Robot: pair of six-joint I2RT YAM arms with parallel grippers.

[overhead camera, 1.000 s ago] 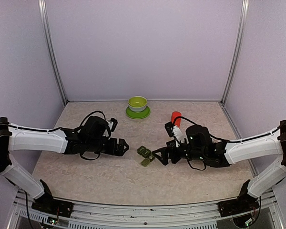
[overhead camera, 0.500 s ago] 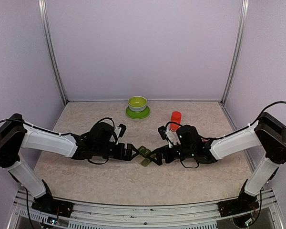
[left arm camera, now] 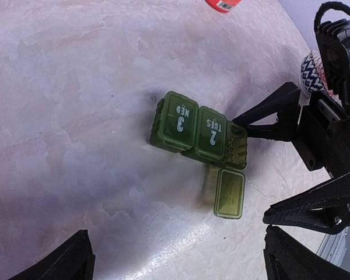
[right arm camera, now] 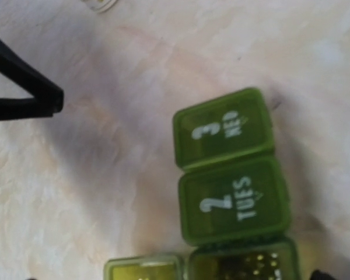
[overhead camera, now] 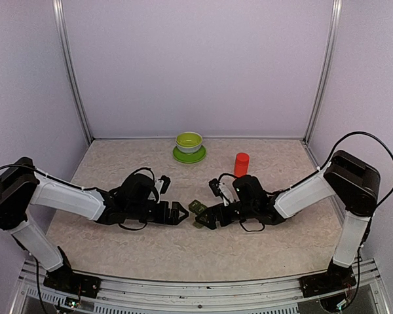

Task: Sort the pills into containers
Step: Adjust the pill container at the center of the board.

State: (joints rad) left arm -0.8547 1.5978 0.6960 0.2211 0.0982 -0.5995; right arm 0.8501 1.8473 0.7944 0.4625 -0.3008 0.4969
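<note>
The containers (left arm camera: 199, 128) are a dark green strip of three joined boxes on the table in the middle (overhead camera: 198, 210). The boxes marked "3 WED" (right arm camera: 224, 128) and "2 TUES" (right arm camera: 233, 201) are shut. The third box (right arm camera: 245, 263) is open, its lid (left arm camera: 229, 194) folded out flat, and small pale specks show inside. My left gripper (overhead camera: 181, 214) is open and empty just left of the strip. My right gripper (left arm camera: 283, 160) is open, its fingers (left arm camera: 267, 111) on either side of the open box's end, not touching it.
A red bottle (overhead camera: 242, 163) stands behind the right arm. A lime-green bowl on a saucer (overhead camera: 189, 142) stands at the back middle. One finger of the left gripper (right arm camera: 23, 96) shows in the right wrist view. Both forearms lie low over the table.
Both arms have reached inward. The left gripper moved right and the right gripper moved left, closing in on the strip from both sides. The strip has not moved.
</note>
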